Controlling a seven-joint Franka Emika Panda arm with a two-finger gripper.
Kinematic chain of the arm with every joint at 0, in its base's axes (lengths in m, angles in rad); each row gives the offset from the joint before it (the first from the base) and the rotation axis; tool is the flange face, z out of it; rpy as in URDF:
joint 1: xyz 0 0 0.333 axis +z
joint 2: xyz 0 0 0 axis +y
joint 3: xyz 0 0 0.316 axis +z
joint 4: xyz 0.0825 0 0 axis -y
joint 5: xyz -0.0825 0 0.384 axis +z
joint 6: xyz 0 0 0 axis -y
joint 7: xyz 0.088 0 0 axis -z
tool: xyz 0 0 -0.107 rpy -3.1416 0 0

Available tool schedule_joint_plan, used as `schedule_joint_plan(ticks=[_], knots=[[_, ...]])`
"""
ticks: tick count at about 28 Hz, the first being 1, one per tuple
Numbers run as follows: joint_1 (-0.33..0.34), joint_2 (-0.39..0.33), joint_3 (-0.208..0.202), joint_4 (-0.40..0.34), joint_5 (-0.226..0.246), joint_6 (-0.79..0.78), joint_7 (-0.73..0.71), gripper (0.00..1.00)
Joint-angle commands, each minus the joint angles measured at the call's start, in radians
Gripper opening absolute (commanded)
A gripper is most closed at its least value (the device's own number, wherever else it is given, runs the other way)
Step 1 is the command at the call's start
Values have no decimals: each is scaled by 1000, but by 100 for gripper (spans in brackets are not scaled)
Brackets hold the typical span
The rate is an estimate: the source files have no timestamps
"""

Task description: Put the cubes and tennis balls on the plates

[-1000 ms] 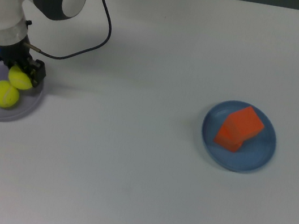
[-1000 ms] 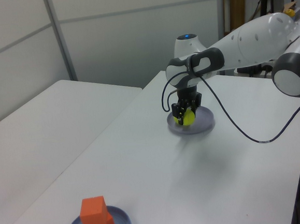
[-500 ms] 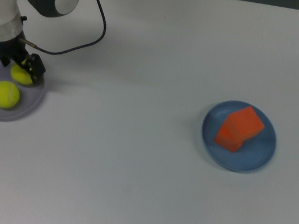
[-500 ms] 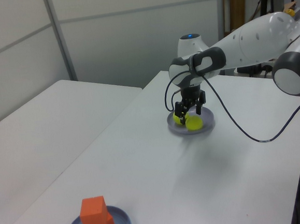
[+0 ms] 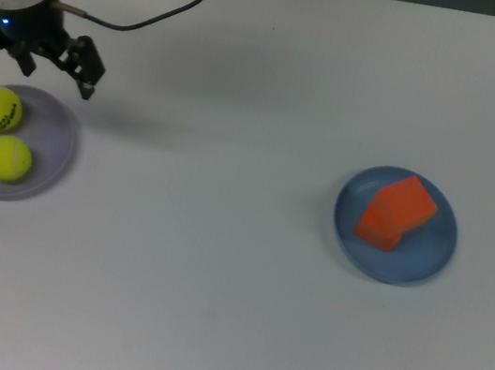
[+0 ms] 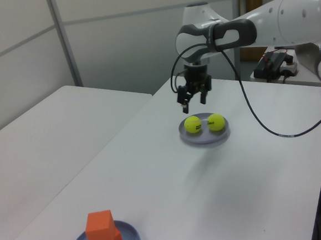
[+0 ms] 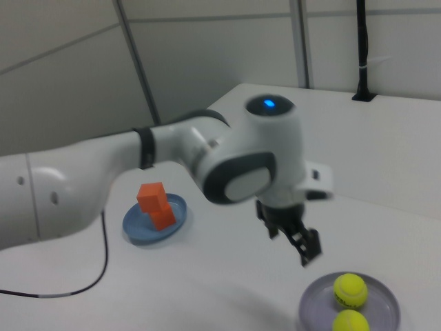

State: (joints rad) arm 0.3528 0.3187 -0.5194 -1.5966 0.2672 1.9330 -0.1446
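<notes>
Change: the gripper has let go of the second tennis ball and risen clear of the purple plate.
Gripper: spread apart and empty, hanging in the air above the plate's far edge in the left view.
Tennis balls: two, side by side on the purple plate, at the top view's left.
Cubes: two orange cubes, one stacked on the other, on the blue plate, at the top view's right.
Surface: white, with the two plates well apart.

two tennis balls on lavender plate (hand above).
</notes>
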Motion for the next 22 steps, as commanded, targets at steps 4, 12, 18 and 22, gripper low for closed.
schedule_joint_plan(ticks=[4,12,18,22], knots=[[24,-101,125,0,-108,-77,138,100],[38,-165,246,-2,-154,-117,234,100],[40,-191,279,-6,-164,-135,258,100],[40,-199,279,-8,-164,-146,258,100]])
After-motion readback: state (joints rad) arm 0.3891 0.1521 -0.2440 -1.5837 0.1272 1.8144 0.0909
